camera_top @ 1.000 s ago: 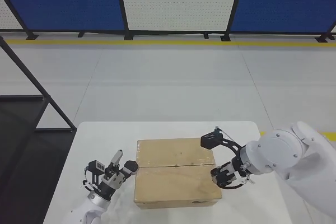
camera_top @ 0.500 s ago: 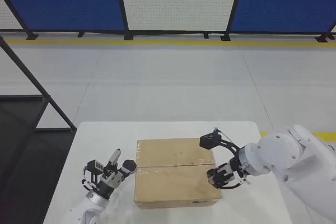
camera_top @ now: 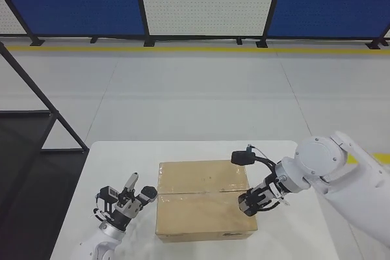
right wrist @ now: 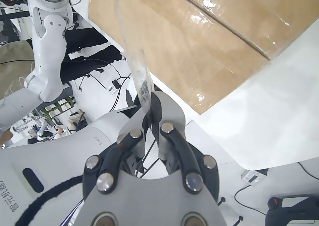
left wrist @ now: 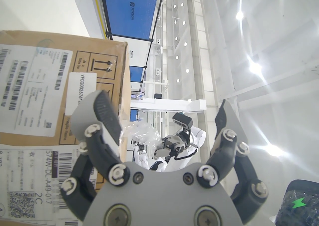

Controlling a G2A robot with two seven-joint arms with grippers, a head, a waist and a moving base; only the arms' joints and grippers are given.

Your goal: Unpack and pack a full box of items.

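A closed brown cardboard box [camera_top: 205, 198] sits in the middle of the white table [camera_top: 117, 162], its top flaps meeting at a taped seam. My right gripper [camera_top: 247, 203] is at the box's right end, shut on a strip of clear packing tape [right wrist: 135, 62] that runs from the fingers up to the box [right wrist: 199, 37]. My left gripper [camera_top: 138, 185] stands open beside the box's left end, pointing upward. In the left wrist view that gripper [left wrist: 164, 109] has nothing between its fingers, and one fingertip [left wrist: 104, 104] lies close to the labelled side of the box [left wrist: 62, 87].
A black metal rack [camera_top: 19, 130] stands left of the table. Bare tabletop lies behind the box and at its right. Blue and white partition panels [camera_top: 201, 16] close off the far side of the floor.
My right gripper has shifted left along the box's right end, closer over the top, still holding the tape. The left gripper has shifted slightly sideways and stays open.
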